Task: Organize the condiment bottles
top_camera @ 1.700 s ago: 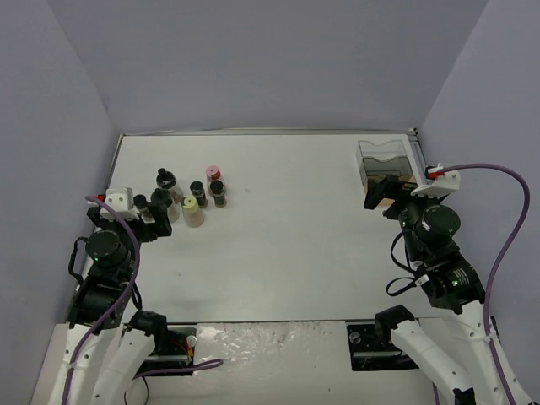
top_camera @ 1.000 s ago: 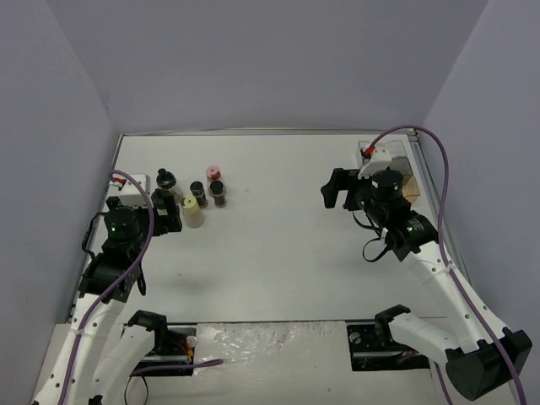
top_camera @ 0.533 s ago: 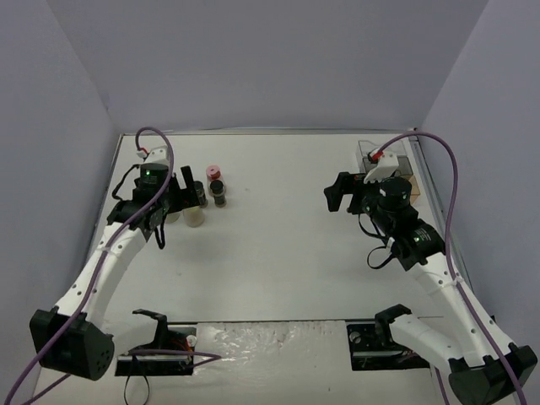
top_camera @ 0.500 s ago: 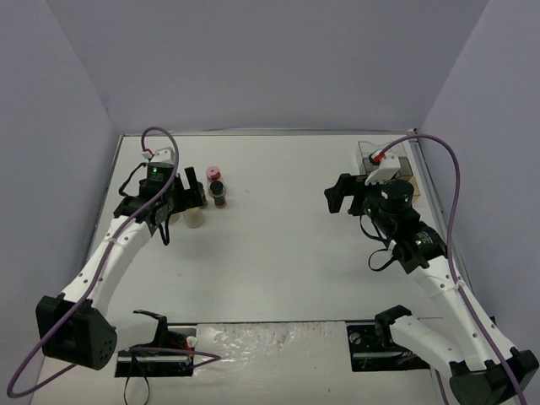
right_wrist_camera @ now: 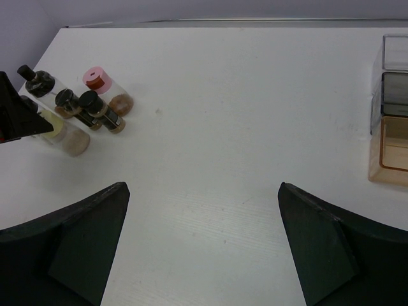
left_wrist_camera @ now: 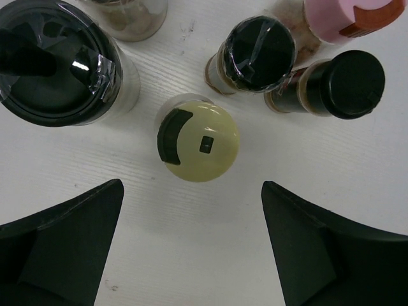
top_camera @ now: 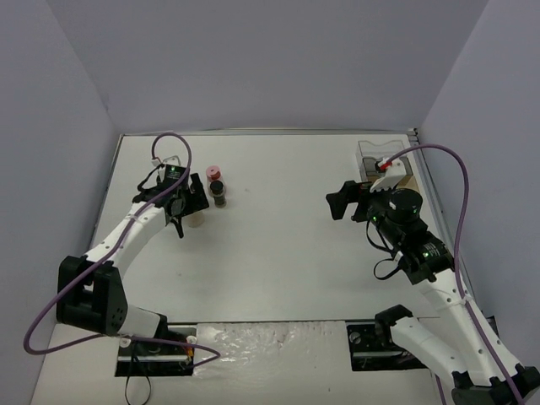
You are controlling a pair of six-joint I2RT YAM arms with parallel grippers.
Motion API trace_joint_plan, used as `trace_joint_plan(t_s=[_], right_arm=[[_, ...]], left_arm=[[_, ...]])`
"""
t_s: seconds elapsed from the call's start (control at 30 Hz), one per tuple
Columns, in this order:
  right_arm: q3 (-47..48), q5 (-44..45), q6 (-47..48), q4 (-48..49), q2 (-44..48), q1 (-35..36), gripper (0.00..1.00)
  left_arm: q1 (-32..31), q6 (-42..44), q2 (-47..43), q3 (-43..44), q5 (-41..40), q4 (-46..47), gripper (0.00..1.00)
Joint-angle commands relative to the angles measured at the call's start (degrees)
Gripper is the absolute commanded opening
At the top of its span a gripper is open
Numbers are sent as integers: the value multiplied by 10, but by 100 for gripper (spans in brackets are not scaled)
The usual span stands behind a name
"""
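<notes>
Left claw (left_wrist_camera: 191, 191) spread above yellow-capped bottle (left_wrist_camera: 198, 138), 3 black-capped jars (left_wrist_camera: 253, 46) crowding beyond, right claw (right_wrist_camera: 203, 191) spread, well apart

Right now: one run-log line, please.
left claw: open, above yellow-cap bottle | right claw: open, empty, over table | nothing gripped

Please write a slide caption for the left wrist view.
Open left hand poised over the yellow-capped bottle, pink-capped bottle nearby.
</notes>
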State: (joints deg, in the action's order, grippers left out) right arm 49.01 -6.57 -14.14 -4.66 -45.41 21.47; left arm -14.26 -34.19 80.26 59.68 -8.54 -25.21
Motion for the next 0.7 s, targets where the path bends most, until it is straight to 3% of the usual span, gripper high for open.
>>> trace_joint_plan(t_s=[0.0,0.4,0.6,0.67], right_arm=[[-1,-13,3,26,11,3,100],[-10,-20,9,14,24,3,100],[-13,-20,9,12,25,3,100],[-13,-20,8,11,25,3,100]], left_arm=[[-1,-24,24,19,-24,44,85],[7,-32,79,36,-55,71,71],[7,-33,74,24,-49,85,56],[7,-31,67,14,-46,86,46]])
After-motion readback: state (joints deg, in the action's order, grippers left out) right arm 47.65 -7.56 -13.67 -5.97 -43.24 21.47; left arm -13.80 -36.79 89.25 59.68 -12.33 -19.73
